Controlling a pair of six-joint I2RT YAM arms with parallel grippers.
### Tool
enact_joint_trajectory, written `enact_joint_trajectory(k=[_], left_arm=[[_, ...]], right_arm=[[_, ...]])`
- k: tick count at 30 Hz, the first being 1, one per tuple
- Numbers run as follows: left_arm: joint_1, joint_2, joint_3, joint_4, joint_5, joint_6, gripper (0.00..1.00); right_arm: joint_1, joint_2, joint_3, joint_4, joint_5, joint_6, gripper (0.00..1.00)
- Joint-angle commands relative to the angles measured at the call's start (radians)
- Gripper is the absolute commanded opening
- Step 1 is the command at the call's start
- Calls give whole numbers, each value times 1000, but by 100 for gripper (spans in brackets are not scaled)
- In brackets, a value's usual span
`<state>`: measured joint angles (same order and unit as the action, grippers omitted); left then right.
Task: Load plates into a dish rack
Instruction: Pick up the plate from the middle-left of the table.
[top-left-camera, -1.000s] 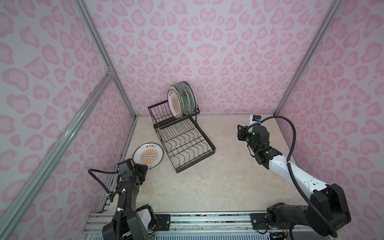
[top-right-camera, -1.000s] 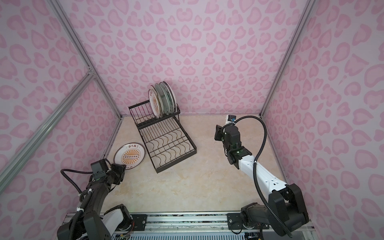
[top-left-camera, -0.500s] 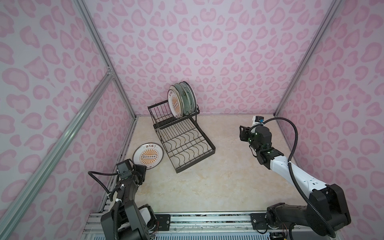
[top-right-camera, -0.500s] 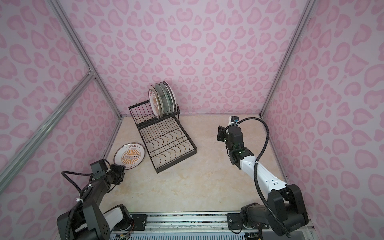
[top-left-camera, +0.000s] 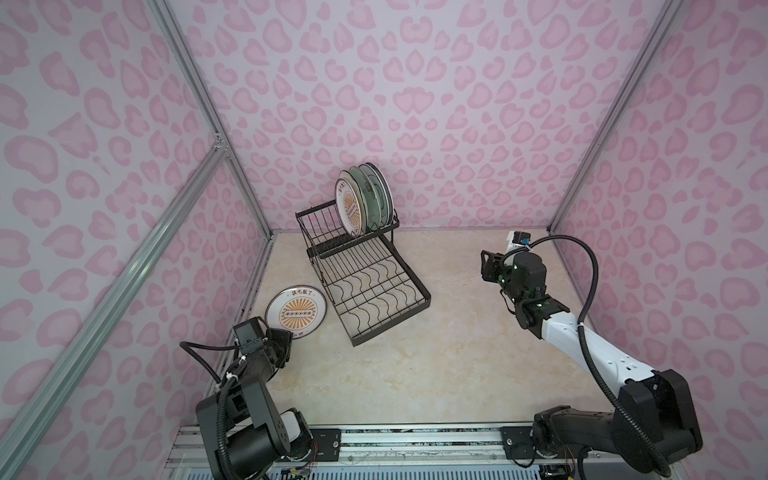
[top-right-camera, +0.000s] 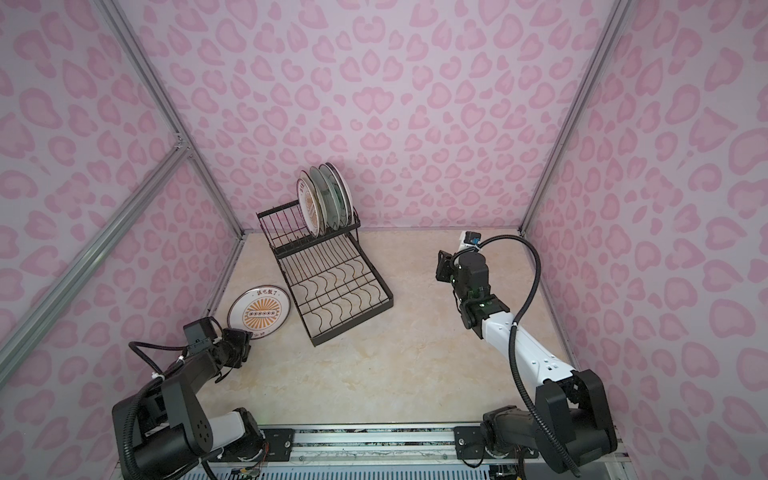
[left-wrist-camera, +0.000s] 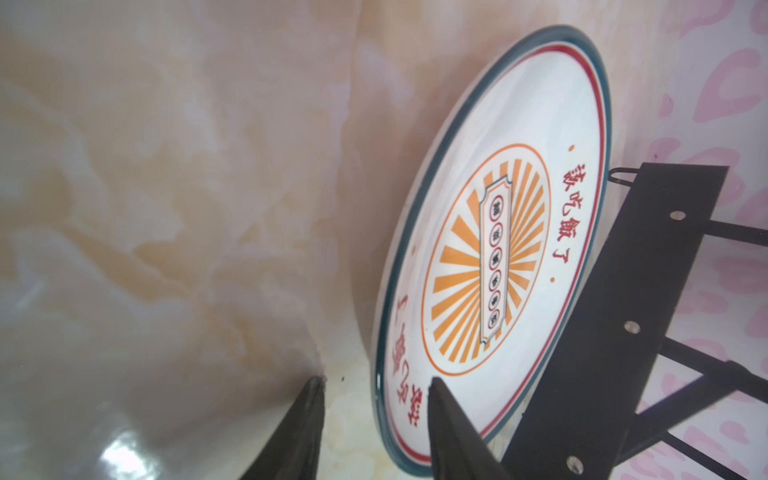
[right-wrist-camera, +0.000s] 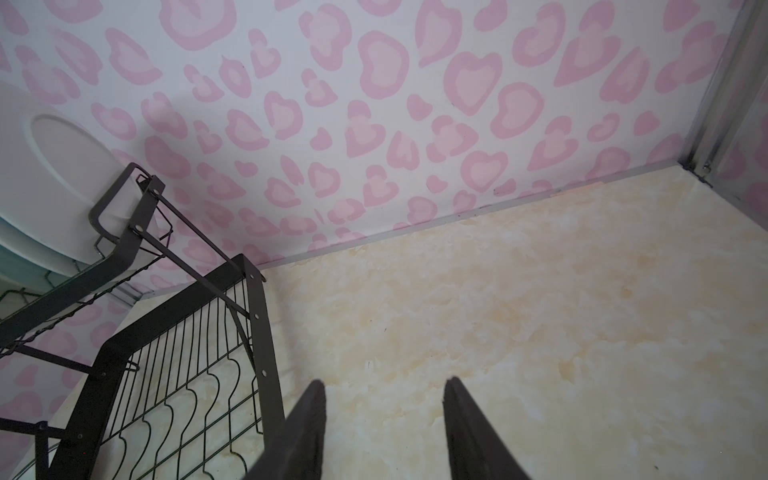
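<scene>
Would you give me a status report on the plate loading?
Left gripper open, jaws astride rim of white round ceramic plate with orange sunburst, lying flat. Right gripper open, empty. Black wire dish rack close beside plate.

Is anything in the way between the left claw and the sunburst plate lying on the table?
No, nothing visible. The left gripper is open, right at the near rim of the sunburst plate, with only bare table under it. The dish rack sits beside the plate, not in between.

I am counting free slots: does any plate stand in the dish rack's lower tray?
No, the lower tray shows only its bare wavy wires.
</scene>
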<state>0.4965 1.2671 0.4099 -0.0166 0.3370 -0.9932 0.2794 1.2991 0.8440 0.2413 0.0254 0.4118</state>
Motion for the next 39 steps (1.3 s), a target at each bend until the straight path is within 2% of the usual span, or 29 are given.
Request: enact_joint_trajectory(k=[1, 12, 18, 38, 39], left_arm=[[3, 28, 6, 51, 4, -1, 44], [7, 79, 7, 81, -16, -18, 42], [10, 67, -1, 70, -70, -15, 42], [9, 168, -16, 163, -15, -35, 37], [9, 167, -18, 164, -16, -35, 33]], right_arm=[[0, -3, -4, 29, 0, 6, 46], [-2, -32, -17, 26, 14, -1, 46], [-4, -41, -19, 24, 13, -3, 46], [-9, -67, -20, 10, 22, -12, 46], [-8, -67, -20, 7, 21, -12, 46]])
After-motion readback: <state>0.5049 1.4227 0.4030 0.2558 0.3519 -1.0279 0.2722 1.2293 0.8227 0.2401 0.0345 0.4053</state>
